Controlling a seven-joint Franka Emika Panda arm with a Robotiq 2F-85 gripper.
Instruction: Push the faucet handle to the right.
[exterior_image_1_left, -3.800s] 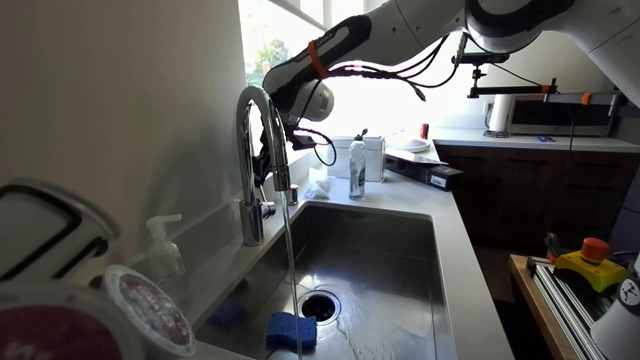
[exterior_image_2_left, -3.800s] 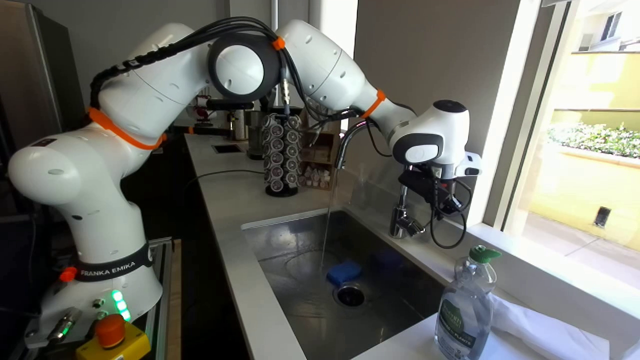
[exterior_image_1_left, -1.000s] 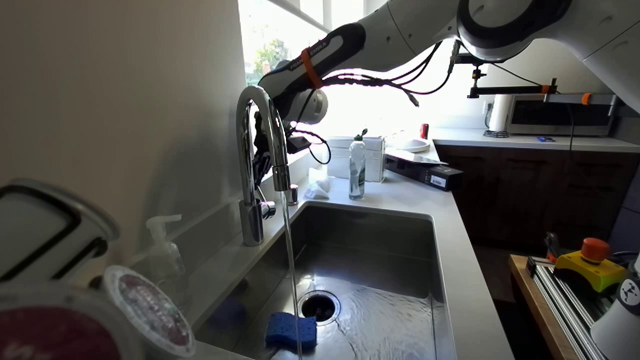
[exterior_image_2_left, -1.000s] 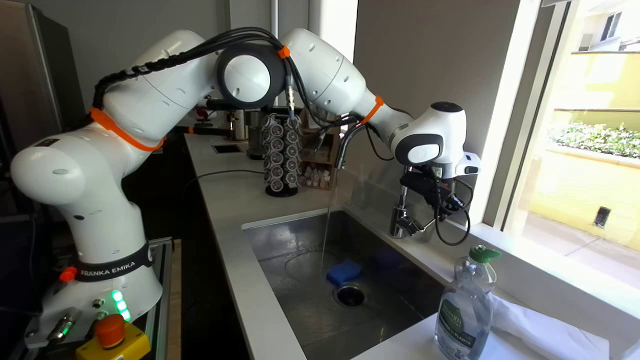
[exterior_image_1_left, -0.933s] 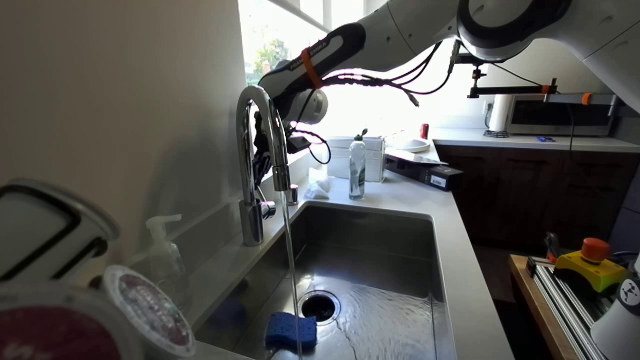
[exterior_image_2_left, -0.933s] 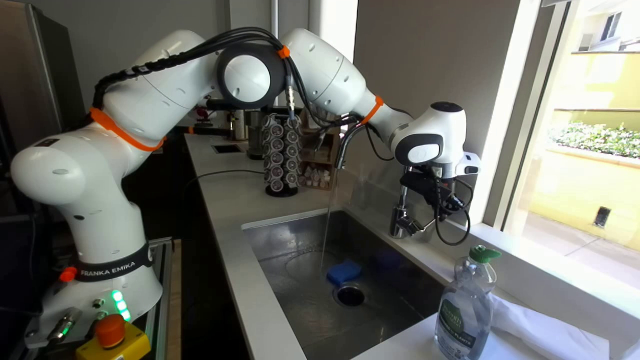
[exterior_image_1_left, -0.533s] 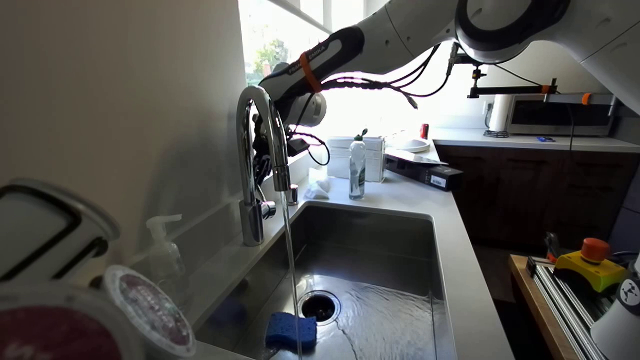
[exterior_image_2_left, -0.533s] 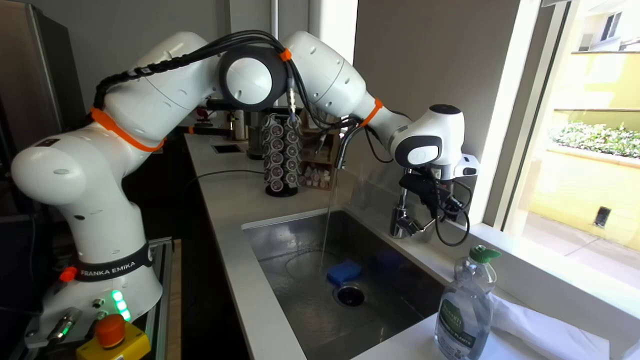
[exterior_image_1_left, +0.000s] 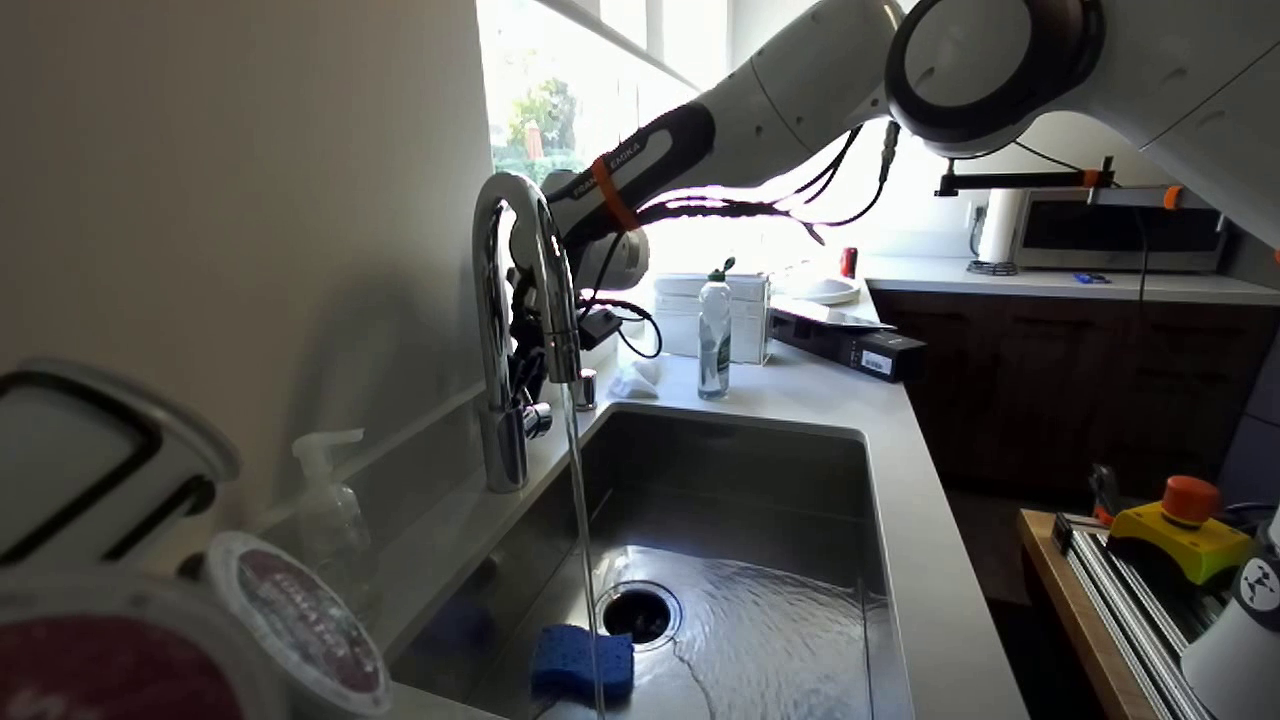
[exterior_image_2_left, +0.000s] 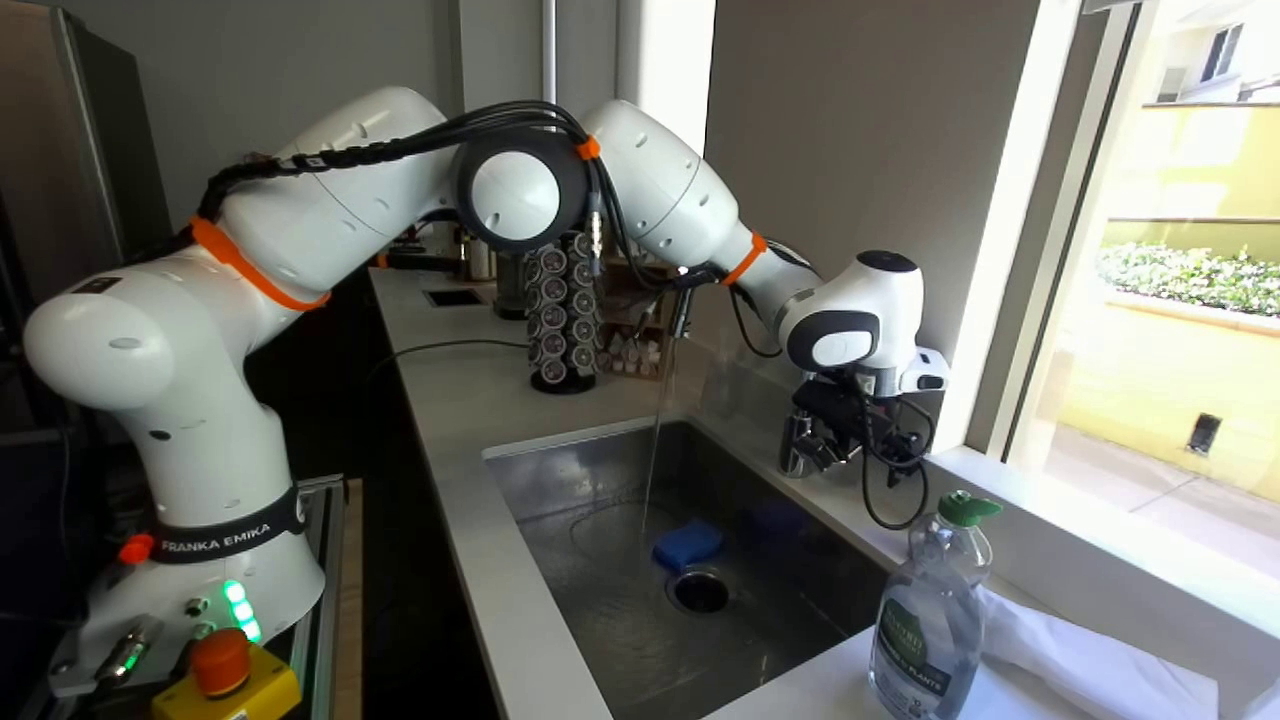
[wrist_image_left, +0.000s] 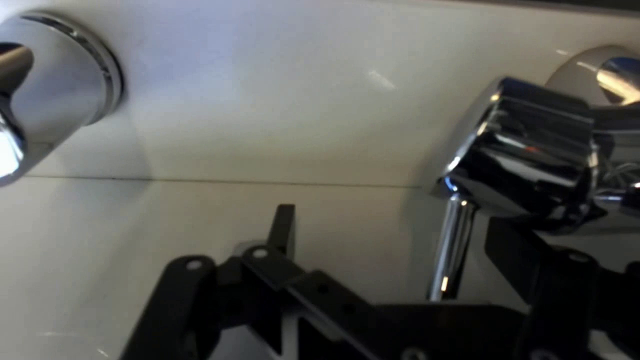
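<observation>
In the wrist view the faucet handle (wrist_image_left: 452, 250), a thin chrome lever, sticks out from its chrome hub (wrist_image_left: 530, 155). My gripper (wrist_image_left: 390, 220) is open around it: the lever stands between the spread fingers, much closer to the right-hand one, with a small gap showing. The lever's far end is hidden behind the gripper body. In an exterior view the gripper (exterior_image_2_left: 900, 460) hangs low beside the hub (exterior_image_2_left: 822, 450) and covers the lever. The tall gooseneck faucet (exterior_image_1_left: 490, 300) partly hides the gripper from the opposite side. Water (exterior_image_1_left: 580, 500) runs from its spout.
Below the faucet lies the steel sink (exterior_image_1_left: 800, 480) with a blue sponge (exterior_image_1_left: 583, 660) by the drain. A chrome cap (wrist_image_left: 65, 75) stands on the counter near the gripper. A soap bottle (exterior_image_2_left: 925, 620) is at the sink's corner, and the window ledge (exterior_image_2_left: 1000, 480) runs close behind.
The arm has come down, lowering the gripper over the lever, which now disappears behind it in an exterior view. The jaws have gone from shut to open. Water keeps running.
</observation>
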